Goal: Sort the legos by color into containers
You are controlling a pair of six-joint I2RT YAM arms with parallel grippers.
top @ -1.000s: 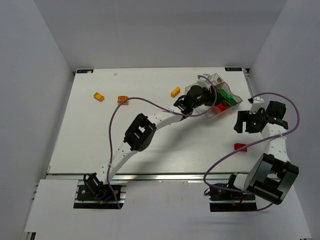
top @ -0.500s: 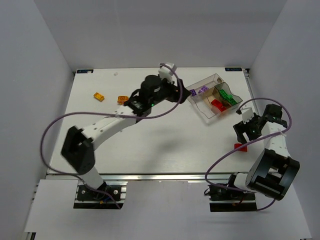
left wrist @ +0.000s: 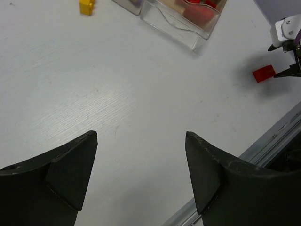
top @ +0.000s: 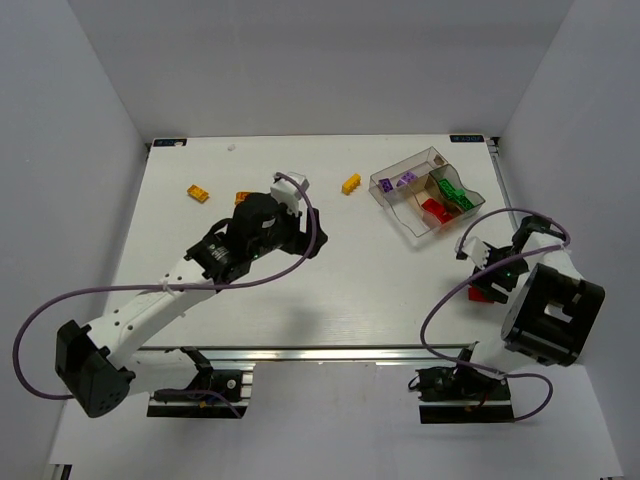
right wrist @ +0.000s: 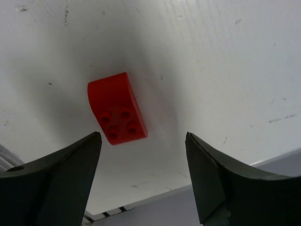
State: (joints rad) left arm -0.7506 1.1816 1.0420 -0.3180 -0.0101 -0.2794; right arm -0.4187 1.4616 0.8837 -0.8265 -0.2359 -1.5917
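1. Purple, green and red legos [top: 433, 209] lay in the box [top: 410, 203] compartments.
2. We saw a red brick [right wrist: 117, 108], a yellow brick [top: 351, 184] and two orange bricks [top: 198, 192] loose on the desk [top: 330, 280].
3. Left hand [left wrist: 141, 155] spread, empty; right hand [right wrist: 142, 150] spread above the red brick.

Beneath the left gripper [left wrist: 140, 136] we see a white table [left wrist: 117, 84] with a faint grain. Off to that gripper's right, a metal rail [left wrist: 268, 143] runs along the table's edge. Under the right gripper [right wrist: 141, 136] the same surface carries small dark scuffs [right wrist: 66, 16], out ahead of it. Pale walls [top: 320, 60] stand well beyond both grippers, and we make out a tiny white speck [top: 231, 147] well apart from the left one.
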